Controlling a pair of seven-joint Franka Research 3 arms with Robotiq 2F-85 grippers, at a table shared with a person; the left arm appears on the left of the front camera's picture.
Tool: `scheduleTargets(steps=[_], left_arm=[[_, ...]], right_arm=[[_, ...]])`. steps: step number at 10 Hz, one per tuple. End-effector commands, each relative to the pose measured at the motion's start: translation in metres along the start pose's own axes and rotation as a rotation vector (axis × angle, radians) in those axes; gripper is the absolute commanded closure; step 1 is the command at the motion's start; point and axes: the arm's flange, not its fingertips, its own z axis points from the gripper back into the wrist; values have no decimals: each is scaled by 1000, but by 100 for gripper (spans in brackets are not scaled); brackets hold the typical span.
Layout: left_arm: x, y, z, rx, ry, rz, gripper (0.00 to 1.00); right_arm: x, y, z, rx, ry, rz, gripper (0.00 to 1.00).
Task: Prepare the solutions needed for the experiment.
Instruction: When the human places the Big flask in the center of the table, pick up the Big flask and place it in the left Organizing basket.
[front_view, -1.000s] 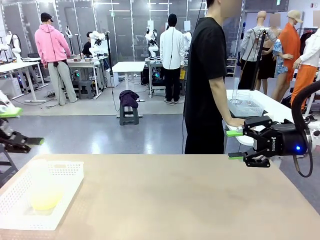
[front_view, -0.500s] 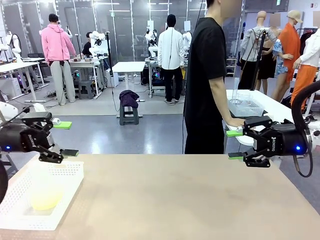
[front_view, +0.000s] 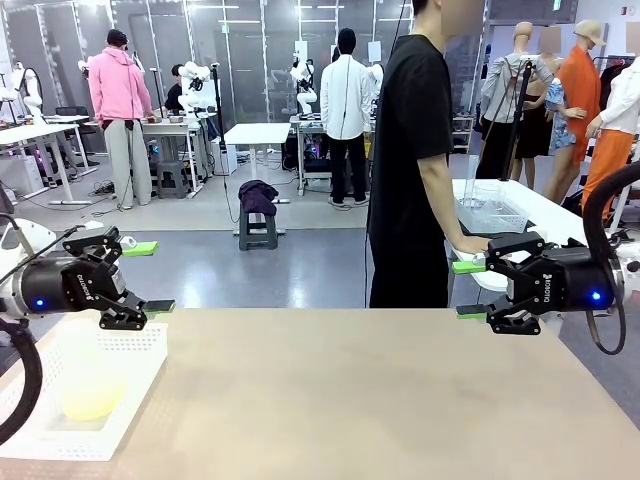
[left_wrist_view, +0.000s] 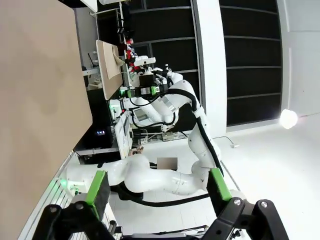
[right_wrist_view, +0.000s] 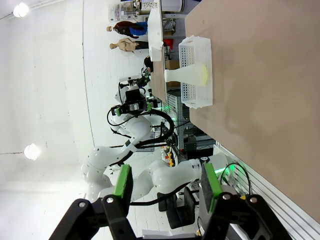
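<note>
One basket (front_view: 130, 370) at table's (front_view: 380, 400) left edge w/ one flask (front_view: 88, 375) of yellowish liquid (front_view: 90, 398); rest bare. Left gripper (front_view: 150, 278) & right gripper (front_view: 468, 289) both spread, holding nothing

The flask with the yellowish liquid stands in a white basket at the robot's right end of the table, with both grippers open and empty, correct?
Not quite. The white basket holding the flask of yellowish liquid sits at the robot's left end of the table, as the front view shows. The left gripper and right gripper are indeed open and empty.
</note>
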Motion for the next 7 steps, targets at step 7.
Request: scheduleTargets(steps=[7], left_arm=[[0,-1,0,11,-4,-11,0]], right_arm=[[1,2,-1,13,-2,0,30]])
